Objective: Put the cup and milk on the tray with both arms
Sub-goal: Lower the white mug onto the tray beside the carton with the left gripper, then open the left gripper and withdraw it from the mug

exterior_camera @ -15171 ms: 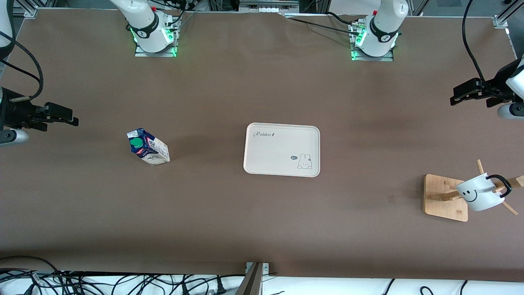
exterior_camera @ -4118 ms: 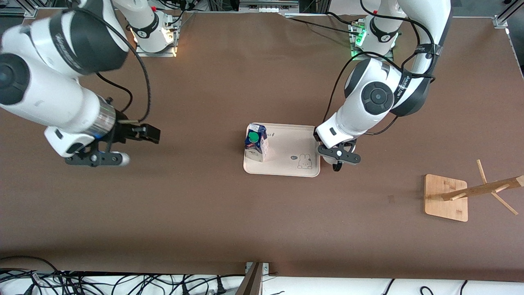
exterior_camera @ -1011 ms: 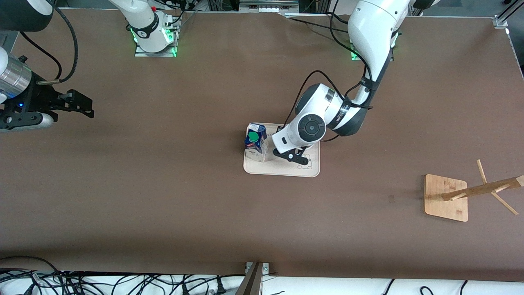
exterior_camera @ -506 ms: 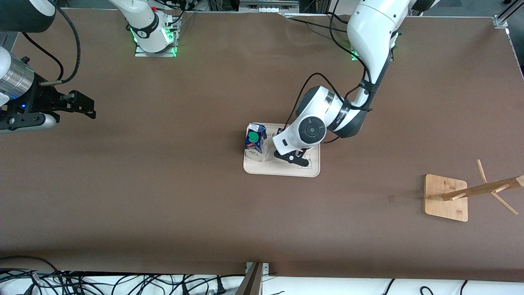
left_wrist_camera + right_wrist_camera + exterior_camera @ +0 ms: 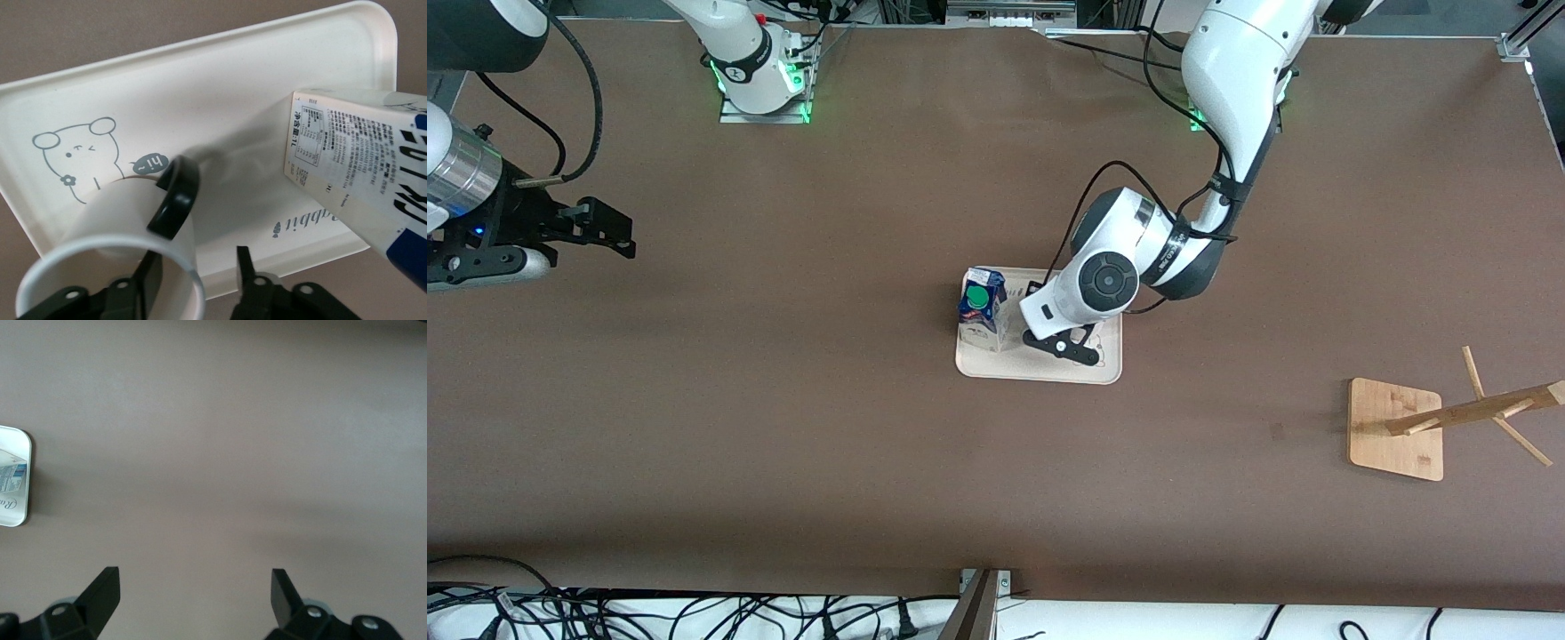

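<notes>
Left claw (image 5: 193,283) sat low over the tray (image 5: 1040,372), fingers parted around the mug (image 5: 117,247) wall, one inside the rim, one outside. Mug stood on the tray beside the milk carton (image 5: 983,309). Right claw (image 5: 193,593) waited wide apart over bare bench (image 5: 783,444) at the right arm's end.

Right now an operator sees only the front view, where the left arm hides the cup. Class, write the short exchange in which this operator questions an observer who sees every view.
Operator: Where is the cup?
Observer: The cup is upright over the tray, by its rabbit drawing. The open left hand straddles the cup's wall.
Operator: Is the right hand carrying anything?
Observer: No. The right hand waits open over the table toward the right arm's end, with nothing between its fingers.
</notes>
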You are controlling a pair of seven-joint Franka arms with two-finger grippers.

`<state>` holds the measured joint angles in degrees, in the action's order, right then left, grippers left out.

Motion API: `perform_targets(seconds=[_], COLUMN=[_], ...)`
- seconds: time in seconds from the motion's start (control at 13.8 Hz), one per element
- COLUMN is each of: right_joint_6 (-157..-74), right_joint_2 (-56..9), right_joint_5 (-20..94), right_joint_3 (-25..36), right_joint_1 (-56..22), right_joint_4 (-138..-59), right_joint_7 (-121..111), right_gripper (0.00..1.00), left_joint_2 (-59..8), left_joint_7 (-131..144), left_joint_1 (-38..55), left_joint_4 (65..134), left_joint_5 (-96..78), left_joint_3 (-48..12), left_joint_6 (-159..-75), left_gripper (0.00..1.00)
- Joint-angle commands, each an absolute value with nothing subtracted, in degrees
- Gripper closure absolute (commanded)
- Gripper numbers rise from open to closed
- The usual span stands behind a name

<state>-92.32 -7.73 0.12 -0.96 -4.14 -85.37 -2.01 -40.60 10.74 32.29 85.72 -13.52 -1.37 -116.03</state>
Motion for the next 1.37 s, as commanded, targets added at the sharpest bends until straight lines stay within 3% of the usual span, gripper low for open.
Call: perform_targets(seconds=[0.0,0.58,1.08,1.3], right_joint_6=[-92.37,-92.37,-92.37,-92.37], right_joint_2=[-7.73,-7.82,-7.82,-7.91], right_joint_5=[-0.79,-0.79,-0.79,-0.79], right_joint_3=[-1.67,-1.67,-1.67,-1.58], right_joint_1=[-3.6,-3.43,-3.25,-3.08], right_joint_4=[-84.99,-84.99,-84.99,-85.08], right_joint_7=[-1.93,-1.93,-1.93,-1.93], right_gripper=[0.0,0.0,0.0,0.0], left_joint_2=[-40.0,-29.55,-20.32,-20.13], left_joint_7=[10.11,9.58,9.67,6.62], left_joint_1=[32.26,26.46,23.12,21.18], left_joint_4=[84.81,84.11,82.97,74.92], left_joint_5=[-13.71,-13.89,-13.54,-10.66], left_joint_3=[-0.7,1.31,9.04,12.55], left_joint_6=[-115.58,-100.3,-96.26,-85.82], left_gripper=[0.0,0.0,0.0,0.0])
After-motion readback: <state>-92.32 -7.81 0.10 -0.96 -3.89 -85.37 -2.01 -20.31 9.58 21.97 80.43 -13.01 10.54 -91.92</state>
